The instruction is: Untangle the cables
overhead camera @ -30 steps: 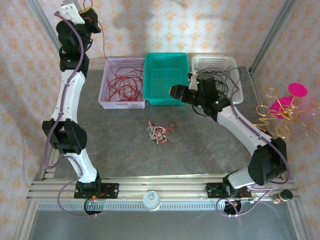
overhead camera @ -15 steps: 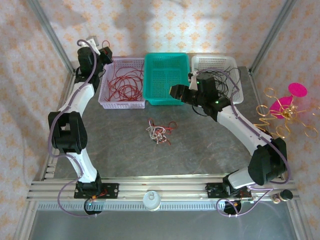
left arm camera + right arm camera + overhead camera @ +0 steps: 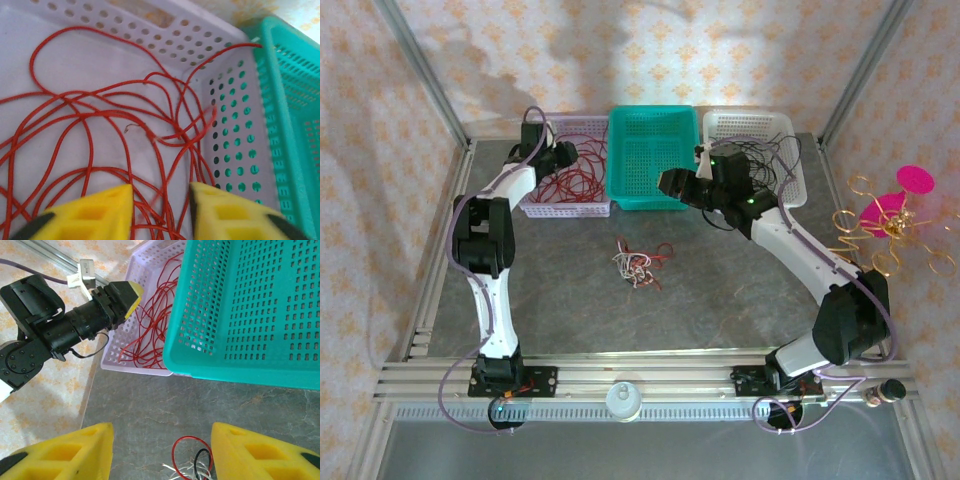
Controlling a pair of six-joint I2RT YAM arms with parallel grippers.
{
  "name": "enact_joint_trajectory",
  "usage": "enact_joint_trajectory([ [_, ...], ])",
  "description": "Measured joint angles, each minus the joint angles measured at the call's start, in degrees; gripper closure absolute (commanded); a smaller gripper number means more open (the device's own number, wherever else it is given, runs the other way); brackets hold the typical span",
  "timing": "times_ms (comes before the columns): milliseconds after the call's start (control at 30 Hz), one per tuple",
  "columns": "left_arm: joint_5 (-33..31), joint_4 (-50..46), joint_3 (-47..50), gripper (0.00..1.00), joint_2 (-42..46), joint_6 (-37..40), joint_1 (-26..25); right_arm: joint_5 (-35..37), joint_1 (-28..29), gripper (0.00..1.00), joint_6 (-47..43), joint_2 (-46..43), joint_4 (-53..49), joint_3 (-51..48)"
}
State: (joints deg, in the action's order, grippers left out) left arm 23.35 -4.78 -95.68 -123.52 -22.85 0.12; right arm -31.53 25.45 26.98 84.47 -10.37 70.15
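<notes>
Jaws of left gripper (image 3: 160, 212) and right gripper (image 3: 161, 452) are spread, empty; red cables (image 3: 90, 120) are laid in the lilac basket (image 3: 565, 210) at the far edge of the table (image 3: 740, 300), a knotted clump (image 3: 635, 265) is left mid-table, untangling judged part-done.

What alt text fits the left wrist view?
Loose loops of red cables lie in a pale perforated basket, seen from close above. The left gripper, its yellow fingers apart, hangs over them holding nothing. A teal basket sits alongside on the right.
</notes>
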Motion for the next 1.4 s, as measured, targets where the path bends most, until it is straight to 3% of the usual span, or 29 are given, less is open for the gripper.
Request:
enact_joint_trajectory([
  [267, -1.11, -3.96, -7.43, 0.50, -0.24, 0.46, -0.02, 0.15, 0.00, 0.46, 0.28, 0.02, -0.94, -0.02],
  [433, -1.29, -4.24, -6.64, 0.50, 2.05, 0.42, -0.02, 0.57, 0.00, 0.49, 0.44, 0.15, -1.90, -0.02],
  [533, -1.22, -3.08, 2.95, 0.50, 9.55, 0.04, -0.15, 1.57, 0.00, 0.49, -0.31, 1.38, -3.76, 0.00],
  [667, -1.33, -0.52, 21.64, 0.50, 25.75, -1.46, -2.10, 3.28, 0.28, 0.49, -2.84, 3.61, -6.91, -0.94],
  [867, -1.16, 0.81, 39.01, 0.49, 41.27, -2.27, -12.09, 5.07, 1.16, 0.49, -6.21, 3.63, -11.02, -5.18],
  [1033, 0.96, 2.25, 48.02, 0.53, 45.20, -2.64, -18.82, 6.73, 1.14, 0.52, -1.92, 5.42, -12.37, -9.16],
  [1400, 3.10, 2.84, 49.40, 0.54, 45.16, -0.59, -19.26, 6.19, 2.21, 0.51, 17.73, 11.89, -7.19, -12.35],
])
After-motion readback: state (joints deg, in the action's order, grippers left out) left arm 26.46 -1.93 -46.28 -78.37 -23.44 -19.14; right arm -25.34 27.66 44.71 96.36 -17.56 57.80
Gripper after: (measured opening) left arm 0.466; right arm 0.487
